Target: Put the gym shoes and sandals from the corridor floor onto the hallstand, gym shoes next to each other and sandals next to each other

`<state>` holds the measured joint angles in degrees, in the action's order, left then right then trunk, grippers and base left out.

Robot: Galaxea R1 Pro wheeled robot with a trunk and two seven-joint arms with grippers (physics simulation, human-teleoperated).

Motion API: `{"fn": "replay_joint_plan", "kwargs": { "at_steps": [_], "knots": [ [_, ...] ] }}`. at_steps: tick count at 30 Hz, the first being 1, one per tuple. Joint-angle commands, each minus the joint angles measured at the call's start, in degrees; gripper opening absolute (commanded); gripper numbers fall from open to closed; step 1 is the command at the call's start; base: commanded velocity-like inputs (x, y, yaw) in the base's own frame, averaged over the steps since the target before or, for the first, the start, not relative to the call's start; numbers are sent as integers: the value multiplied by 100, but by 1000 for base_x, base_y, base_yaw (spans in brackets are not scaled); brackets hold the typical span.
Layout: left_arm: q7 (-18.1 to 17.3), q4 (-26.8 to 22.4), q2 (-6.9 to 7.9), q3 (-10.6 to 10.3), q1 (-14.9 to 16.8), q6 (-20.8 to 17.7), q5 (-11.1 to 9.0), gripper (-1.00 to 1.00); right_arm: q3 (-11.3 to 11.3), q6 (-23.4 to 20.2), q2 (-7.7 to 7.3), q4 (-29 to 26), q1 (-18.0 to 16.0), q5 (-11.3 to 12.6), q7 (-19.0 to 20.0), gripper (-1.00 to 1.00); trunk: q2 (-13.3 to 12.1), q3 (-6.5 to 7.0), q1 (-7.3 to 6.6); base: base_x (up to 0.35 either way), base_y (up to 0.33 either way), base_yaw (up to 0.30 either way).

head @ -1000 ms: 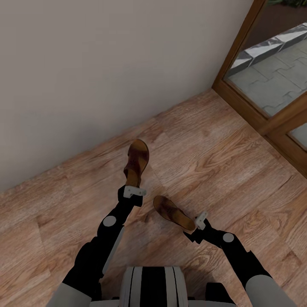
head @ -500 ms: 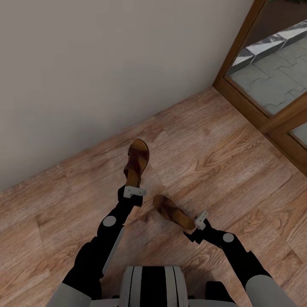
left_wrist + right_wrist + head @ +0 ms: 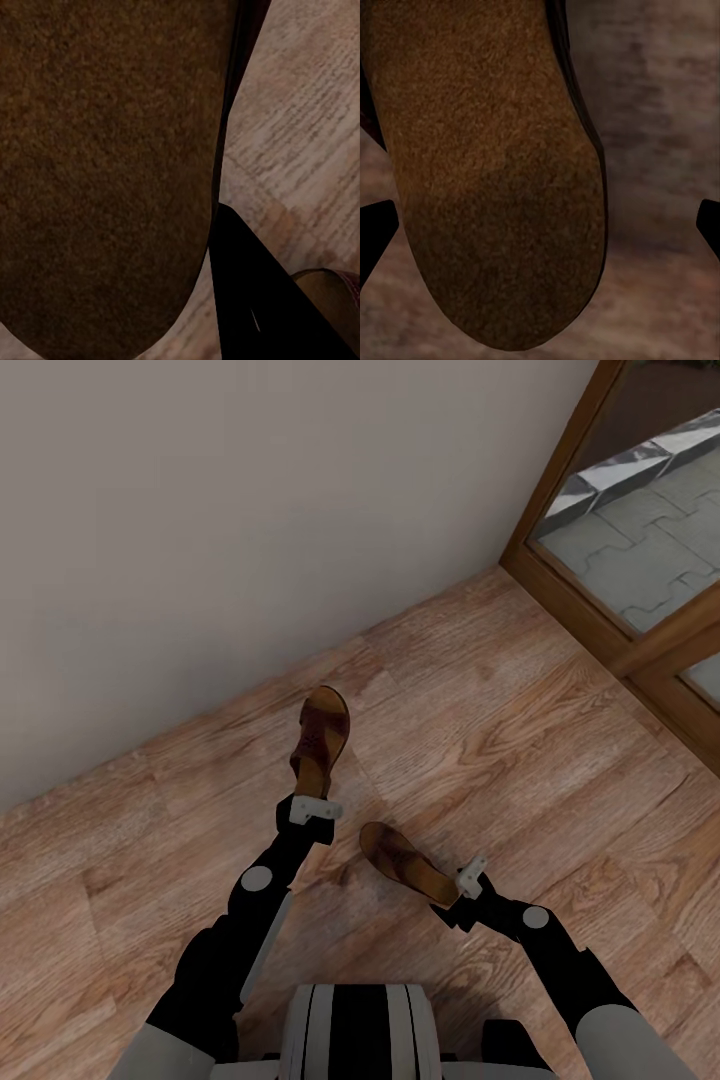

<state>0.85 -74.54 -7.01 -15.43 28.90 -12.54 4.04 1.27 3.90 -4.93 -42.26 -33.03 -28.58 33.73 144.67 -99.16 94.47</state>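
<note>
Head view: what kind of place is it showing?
Probably an indoor corridor or entryway: light-brown wood-plank floor, a plain beige wall, a wood-framed glass door showing paving outside, and two flat dark-brown leather sandals.

Two sandals lie on the corridor floor (image 3: 560,760), which is light-brown wood-plank laminate with darker grain streaks and knots. The sandal nearer the wall (image 3: 322,740) has dark-brown leather straps and a warmer reddish-brown footbed. The other sandal (image 3: 405,861) shows a tan-brown footbed with a dark-brown band; close up its footbed (image 3: 495,172) is speckled tan, shading darker at the heel. The wall (image 3: 250,510) is plain pale grey-beige. The door frame (image 3: 585,610) is honey-brown wood around glass showing grey paving. The arms are black with white joints.
</note>
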Motion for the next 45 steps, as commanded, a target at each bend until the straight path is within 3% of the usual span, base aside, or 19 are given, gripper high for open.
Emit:
{"fn": "replay_joint_plan", "kwargs": {
  "at_steps": [1, 8, 9, 31, 45],
  "knots": [
    [-4, -9, -1, -4, 1, -36, 62, -100, 14, 41, 1, -2, -2, -59, 17, 100, 1, -3, -1, 0, 0, 0],
    [-3, -15, -2, -4, 1, -36, 62, -100, 14, 41, 1, 2, -2, -59, 19, 100, 1, -3, -1, 0, 0, 0],
    [-1, -16, -2, -4, 1, -35, 62, -100, 14, 39, 1, 4, -2, -59, 19, -100, 1, -3, -1, 0, 0, 0],
    [-4, -31, -2, -5, 1, -38, 62, -100, 14, 32, 1, -1, -2, -59, 19, -100, 1, -3, -1, 0, 0, 0],
    [-6, -61, 5, 2, 1, -53, 67, -100, -1, 54, 7, 15, -2, -59, 17, -100, -18, 307, -37, 0, 0, 0]
  ]
}}
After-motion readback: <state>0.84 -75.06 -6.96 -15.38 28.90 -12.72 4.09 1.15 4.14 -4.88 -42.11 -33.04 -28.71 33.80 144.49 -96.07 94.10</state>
